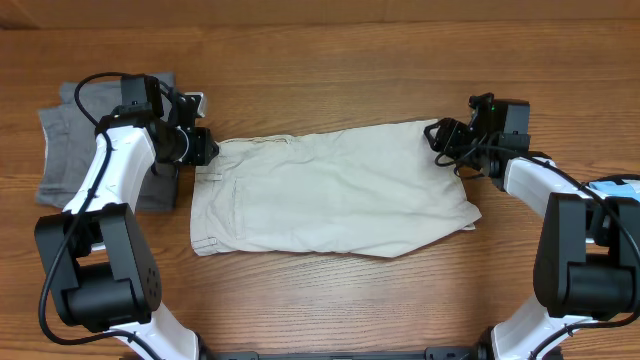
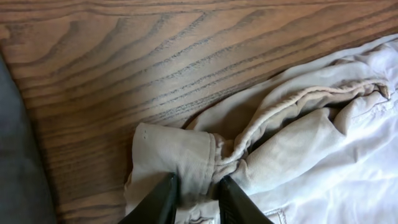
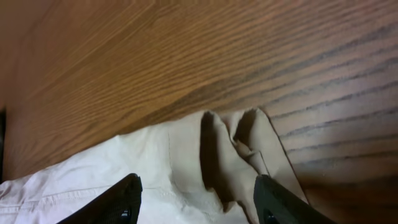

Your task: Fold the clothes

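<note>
The clothes are pale beige shorts (image 1: 330, 195) lying flat across the middle of the table, waistband to the left and leg hems to the right. My left gripper (image 1: 205, 148) sits at the upper left waistband corner. In the left wrist view it (image 2: 198, 186) is shut on a bunched fold of that waistband (image 2: 180, 155). At the upper right hem corner my right gripper (image 1: 440, 135) stands open; the right wrist view shows its fingers (image 3: 198, 186) spread wide either side of the rumpled hem (image 3: 239, 146), not pinching it.
Darker grey shorts (image 1: 70, 140) lie at the far left under the left arm, also showing at the left edge of the left wrist view (image 2: 12, 155). A light-blue printed item (image 1: 615, 187) peeks out at the right edge behind the right arm.
</note>
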